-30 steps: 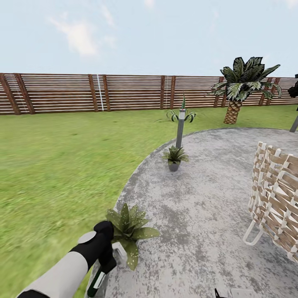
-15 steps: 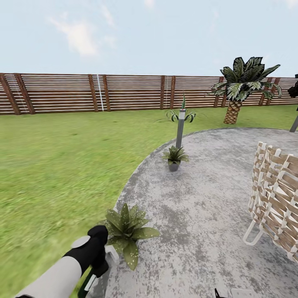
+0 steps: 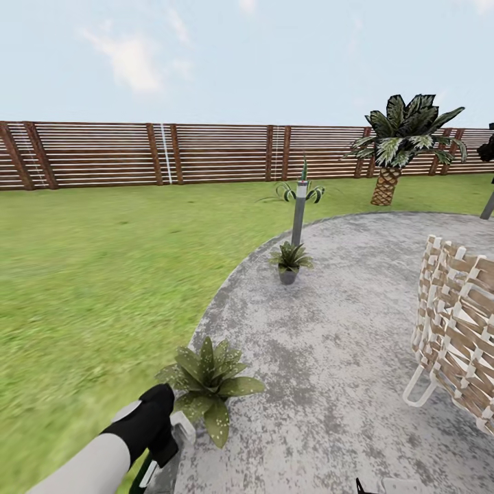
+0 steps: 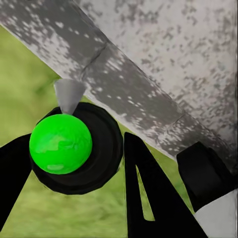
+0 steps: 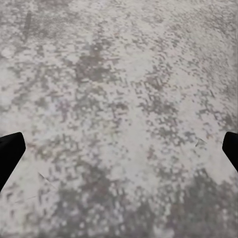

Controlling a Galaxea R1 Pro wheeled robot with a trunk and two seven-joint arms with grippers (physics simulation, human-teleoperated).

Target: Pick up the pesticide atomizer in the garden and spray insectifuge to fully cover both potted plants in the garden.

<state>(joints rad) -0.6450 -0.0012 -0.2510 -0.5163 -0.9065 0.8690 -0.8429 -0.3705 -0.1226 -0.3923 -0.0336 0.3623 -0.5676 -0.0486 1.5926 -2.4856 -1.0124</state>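
Left jaws clamp the atomizer (image 4: 74, 148) beside a potted plant (image 3: 208, 381); right jaws spread.
Behind: second plant (image 3: 289, 259), lamp (image 3: 299, 211), chair (image 3: 456, 322).

This is a home garden: a green lawn (image 3: 89, 274) ringed by a brown slat fence (image 3: 206, 152), a round stone patio (image 3: 343, 329) with a woven chair (image 3: 456, 322) (white-framed), and a palm tree (image 3: 401, 140).
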